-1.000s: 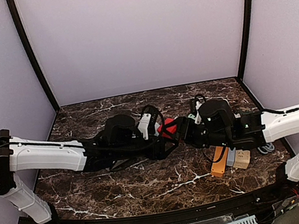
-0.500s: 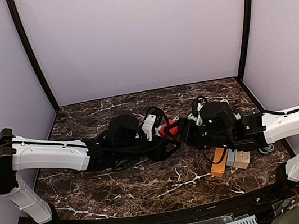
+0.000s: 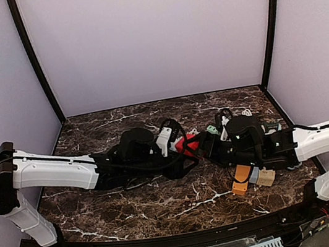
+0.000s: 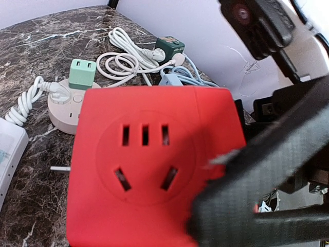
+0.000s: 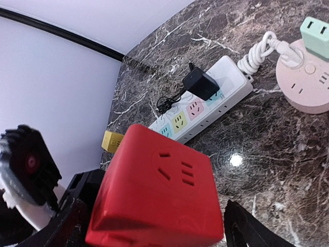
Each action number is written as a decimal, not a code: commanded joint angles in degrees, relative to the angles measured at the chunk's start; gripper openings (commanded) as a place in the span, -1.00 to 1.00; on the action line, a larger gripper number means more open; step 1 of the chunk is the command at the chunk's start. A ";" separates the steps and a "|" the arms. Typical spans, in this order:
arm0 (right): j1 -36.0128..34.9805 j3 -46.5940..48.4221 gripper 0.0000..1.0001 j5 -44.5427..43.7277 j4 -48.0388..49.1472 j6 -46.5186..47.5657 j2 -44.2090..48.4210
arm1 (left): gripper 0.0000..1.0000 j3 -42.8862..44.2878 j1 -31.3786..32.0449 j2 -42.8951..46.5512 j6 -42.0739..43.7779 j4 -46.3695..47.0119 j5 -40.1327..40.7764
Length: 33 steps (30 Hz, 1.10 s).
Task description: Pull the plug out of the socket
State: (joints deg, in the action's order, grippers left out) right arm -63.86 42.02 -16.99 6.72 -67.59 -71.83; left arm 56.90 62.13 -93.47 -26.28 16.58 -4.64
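Right jaws widened around red socket cube (image 5: 154,190); left jaws seemingly pinch it; white strip (image 5: 232,76) beyond.

Socket (image 4: 149,159): red cube with rounded edges. Two slotted faces are in view, each with a row of three slots above two angled slots, all uncovered. A plain face also shows. It's lifted off the table (image 3: 165,205), roughly mid-table, and tilted. Left gripper (image 3: 184,147) clamps it. Right gripper (image 5: 154,224) straddles it, contact unclear.
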 commanded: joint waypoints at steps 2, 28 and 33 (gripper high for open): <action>-0.18 -2.82 0.85 -2.08 -0.16 3.28 5.45 | -0.99 -0.97 -1.26 3.96 -1.00 -0.86 2.02; 3.55 -5.68 0.97 -2.83 -9.64 4.16 14.96 | -0.99 -0.54 -48.85 20.20 22.83 -47.99 -9.86; 3.48 -4.41 0.97 -2.24 -9.96 4.47 13.63 | -0.99 0.55 -55.42 17.65 24.31 -47.63 -8.73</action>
State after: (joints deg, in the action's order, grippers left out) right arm -60.73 37.10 -19.31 -2.81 -63.48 -57.21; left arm 55.59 9.67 -74.39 -6.26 -27.38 -13.02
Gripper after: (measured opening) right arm 0.986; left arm 0.550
